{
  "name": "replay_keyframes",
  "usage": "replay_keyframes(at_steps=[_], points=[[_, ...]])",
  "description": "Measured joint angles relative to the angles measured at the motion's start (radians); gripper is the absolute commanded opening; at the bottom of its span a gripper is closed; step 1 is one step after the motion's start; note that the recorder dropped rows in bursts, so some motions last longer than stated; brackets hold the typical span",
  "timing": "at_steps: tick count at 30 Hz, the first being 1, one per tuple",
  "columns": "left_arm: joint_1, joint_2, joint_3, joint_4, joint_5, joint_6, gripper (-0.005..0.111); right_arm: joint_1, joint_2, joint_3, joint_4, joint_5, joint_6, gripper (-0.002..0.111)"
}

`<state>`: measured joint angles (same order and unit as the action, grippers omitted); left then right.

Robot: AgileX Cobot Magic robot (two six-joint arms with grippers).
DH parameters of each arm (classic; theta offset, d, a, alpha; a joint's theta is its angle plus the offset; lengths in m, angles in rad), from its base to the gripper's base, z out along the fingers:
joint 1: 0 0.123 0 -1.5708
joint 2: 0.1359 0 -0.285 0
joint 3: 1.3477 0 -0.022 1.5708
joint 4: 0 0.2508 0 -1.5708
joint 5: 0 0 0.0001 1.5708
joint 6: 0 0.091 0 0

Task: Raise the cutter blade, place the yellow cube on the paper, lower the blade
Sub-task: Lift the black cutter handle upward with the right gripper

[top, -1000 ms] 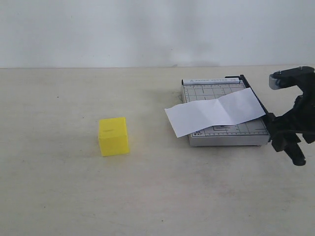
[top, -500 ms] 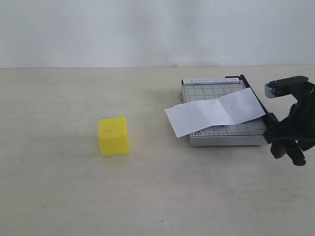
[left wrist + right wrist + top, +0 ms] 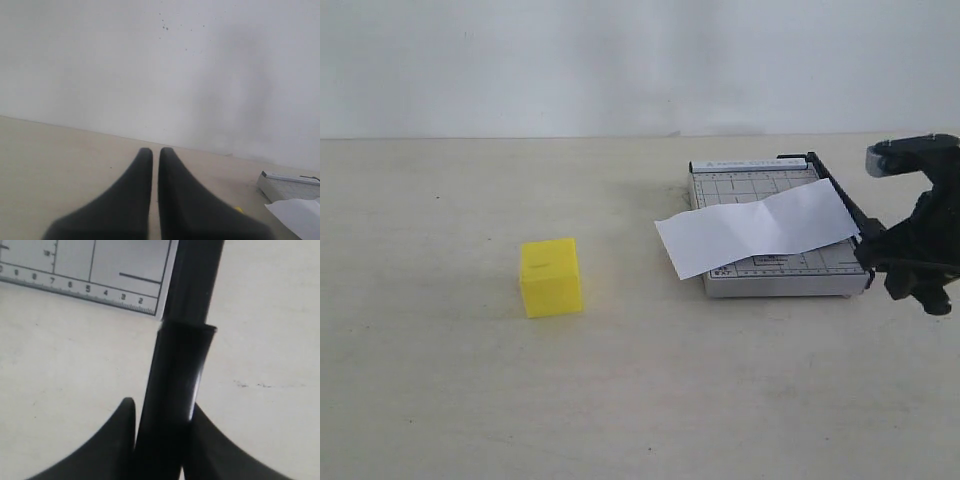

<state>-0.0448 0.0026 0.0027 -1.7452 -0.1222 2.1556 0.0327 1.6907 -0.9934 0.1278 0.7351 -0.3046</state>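
yellow cube (image 3: 239,210) mostly hidden behind the left gripper (image 3: 155,151)

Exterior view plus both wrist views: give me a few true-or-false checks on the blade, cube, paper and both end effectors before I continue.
The right end effector grips the cutter blade by its handle. True.
The yellow cube sits on the paper. False: it stands on the table, apart from the trimmer base.
The left end effector is open. False: it is shut, holding nothing.
The paper lies across the trimmer base. True.
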Motion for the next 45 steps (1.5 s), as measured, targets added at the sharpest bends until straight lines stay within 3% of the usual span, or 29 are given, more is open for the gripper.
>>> replay_keyframes(at_steps=[9,10,11,14,15,18,22,28,31,35,45], points=[[0.0,0.0,0.0,0.0,0.0,0.0,0.005,0.0,-0.189,0.002,0.001,-0.085,0.025,0.0],[0.0,0.0,0.0,0.0,0.0,0.0,0.005,0.0,-0.19,0.002,0.001,-0.085,0.025,0.005],[0.0,0.0,0.0,0.0,0.0,0.0,0.005,0.0,-0.19,0.002,0.001,-0.087,0.025,0.011],[0.0,0.0,0.0,0.0,0.0,0.0,0.005,0.0,-0.19,0.002,0.0,-0.089,0.023,0.066],[0.0,0.0,0.0,0.0,0.0,0.0,0.005,0.0,-0.197,0.0,-0.01,-0.121,0.007,0.069],[0.0,0.0,0.0,0.0,0.0,0.0,0.005,0.0,-0.206,-0.002,-0.017,-0.138,-0.008,0.06],[0.0,0.0,0.0,0.0,0.0,0.0,0.005,-0.002,-0.218,-0.002,0.015,-0.139,-0.07,0.037],[0.0,0.0,0.0,0.0,0.0,0.0,0.005,-0.002,-0.394,0.041,0.411,-0.315,-0.379,0.001],[0.0,0.0,0.0,0.0,0.0,0.0,0.005,-0.002,-0.547,0.131,0.63,-0.407,-0.599,0.0],[0.0,0.0,0.0,0.0,0.0,0.0,0.005,-0.002,-0.736,0.303,0.733,-0.469,-0.743,0.0],[0.0,0.0,0.0,0.0,0.0,0.0,0.005,-0.002,-1.171,0.657,0.754,-0.586,-0.591,0.0]])
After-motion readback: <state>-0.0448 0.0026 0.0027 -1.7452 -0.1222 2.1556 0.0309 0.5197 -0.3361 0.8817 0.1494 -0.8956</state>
